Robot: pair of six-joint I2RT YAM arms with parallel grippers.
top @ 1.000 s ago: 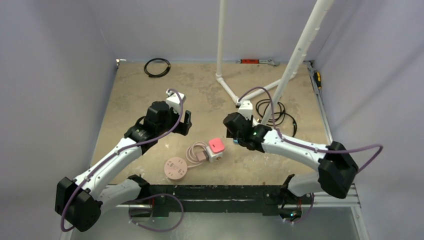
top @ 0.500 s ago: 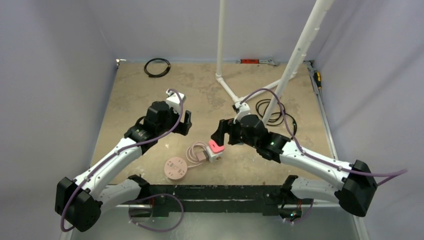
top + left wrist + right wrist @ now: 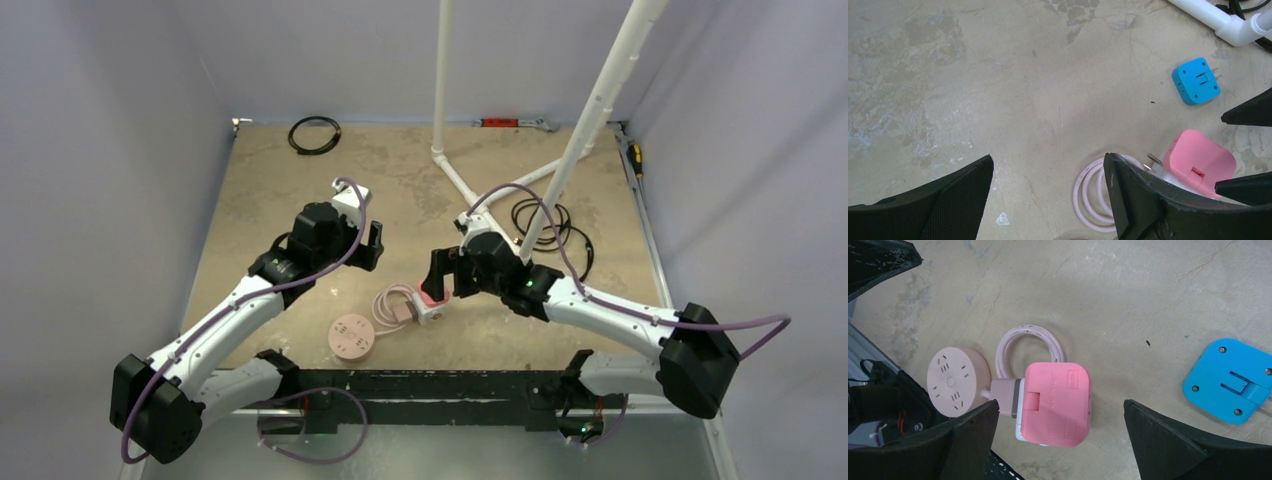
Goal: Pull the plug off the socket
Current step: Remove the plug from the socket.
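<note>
The pink rounded-square plug (image 3: pixel 1055 402) sits on top of the small white socket cube (image 3: pixel 1019 431), of which only a sliver shows below it. They lie near the table's front middle (image 3: pixel 432 297). A thin pink cable (image 3: pixel 1028 347) coils beside them. My right gripper (image 3: pixel 1062 402) is open and hovers over the plug, one finger on each side, not touching it. My left gripper (image 3: pixel 1048 157) is open and empty, above bare table to the plug's left; the plug (image 3: pixel 1198 162) shows at its right.
A round pink disc with holes (image 3: pixel 954 382) lies left of the plug, near the front edge. A blue adapter (image 3: pixel 1229 380) lies to the right. White pipes (image 3: pixel 455 175) and black cables (image 3: pixel 545 220) stand at the back.
My right arm has swung left and brought its open gripper over the plug. The left arm, plug and socket have not moved.
</note>
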